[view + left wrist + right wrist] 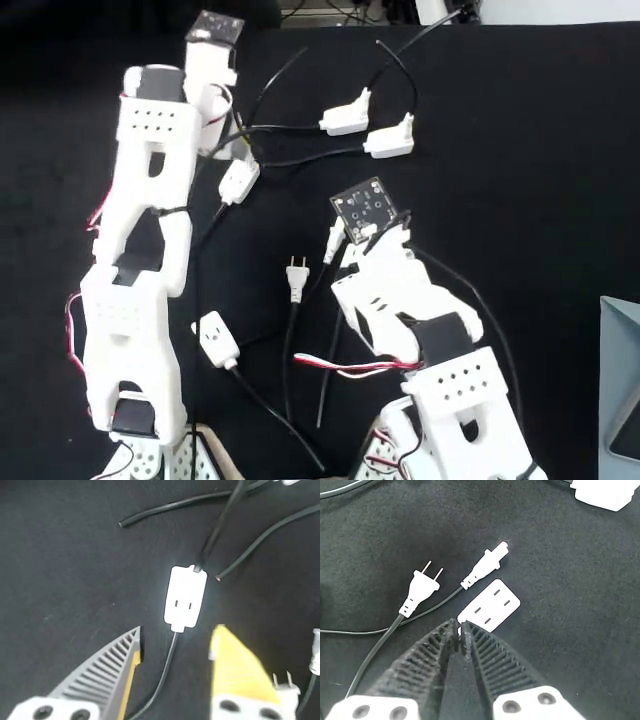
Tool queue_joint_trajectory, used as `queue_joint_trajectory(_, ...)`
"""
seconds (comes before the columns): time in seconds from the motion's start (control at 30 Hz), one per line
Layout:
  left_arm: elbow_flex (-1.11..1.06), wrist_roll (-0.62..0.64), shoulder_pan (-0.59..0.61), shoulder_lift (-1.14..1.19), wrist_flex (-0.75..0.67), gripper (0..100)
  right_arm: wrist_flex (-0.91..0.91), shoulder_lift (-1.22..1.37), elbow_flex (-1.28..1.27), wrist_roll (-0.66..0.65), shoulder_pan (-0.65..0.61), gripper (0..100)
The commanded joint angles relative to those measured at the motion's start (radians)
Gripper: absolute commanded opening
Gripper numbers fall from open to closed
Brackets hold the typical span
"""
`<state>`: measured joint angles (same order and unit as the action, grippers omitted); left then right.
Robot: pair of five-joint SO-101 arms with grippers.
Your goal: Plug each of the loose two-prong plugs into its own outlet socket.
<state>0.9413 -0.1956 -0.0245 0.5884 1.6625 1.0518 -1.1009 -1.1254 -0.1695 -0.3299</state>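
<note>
Two white plastic robot arms over a black table strewn with cords

The left arm runs up the table's left side and the left gripper hangs about half open. A flat white rectangular outlet socket lies face up on the cloth just past its tips, with a thin black cord passing between the fingers. The right arm sits nearer the middle. The right gripper is pinched closed, nothing in it as far as I can see, with its tips right at the corner of another white socket block. Just beside that block lies a loose white two-prong plug, prongs pointing away from the gripper, and a small white connector end.
</note>
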Motion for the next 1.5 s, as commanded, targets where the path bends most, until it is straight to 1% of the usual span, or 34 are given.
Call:
queue_joint_trajectory(0.0,0.18,0.009,-0.002,-0.017,0.101,16,-0.008,-0.008,0.004,0.003,0.015,3.8)
queue_joint_trajectory(0.1,0.176,0.006,0.016,-0.064,0.101,16,-0.005,-0.008,0.002,0.005,0.015,5.3)
queue_joint_trajectory(0.2,0.101,0.006,0.019,-0.149,0.1,16,0.012,-0.008,0.004,0.005,0.015,5.4)
queue_joint_trajectory(0.4,-0.088,0.009,0.019,-0.462,0.1,16,0.012,-0.008,0.004,0.003,0.014,5.4)
queue_joint_trajectory(0.6,-0.45,0.005,0.03,-0.839,0.098,16,0.014,-0.008,0.002,-0.006,0.014,5.4)
queue_joint_trajectory(0.73,-0.727,0.003,0.031,-1.076,0.095,16,0.041,-0.008,0.008,-0.107,0.012,5.7)
queue_joint_trajectory(0.8,-0.839,0.003,0.07,-1.188,0.092,16,0.066,-0.007,0.012,-0.137,0.012,5.7)
queue_joint_trajectory(0.97,-1.124,0.003,0.196,-1.412,0.005,16,0.101,-0.007,0.012,-0.21,0.009,5.7)
queue_joint_trajectory(1.07,-1.317,0.003,0.252,-1.519,-0.064,16,0.106,-0.007,0.013,-0.285,-0.003,5.7)
queue_joint_trajectory(1.17,-1.511,0.003,0.295,-1.619,-0.135,16,0.106,-0.007,0.007,-0.333,-0.055,5.7)
queue_joint_trajectory(1.3,-1.719,0.003,0.341,-1.735,-0.238,16,0.106,0.012,0.007,-0.35,-0.155,5.8)
queue_joint_trajectory(1.33,-1.764,0.003,0.354,-1.761,-0.262,16,0.106,0.035,0.01,-0.354,-0.17,6.4)
queue_joint_trajectory(1.4,-1.845,0.003,0.367,-1.803,-0.302,16,0.104,0.105,0.025,-0.353,-0.186,11.0)
queue_joint_trajectory(1.47,-1.917,-0.031,0.364,-1.841,-0.324,16,0.106,0.193,0.058,-0.348,-0.187,15.8)
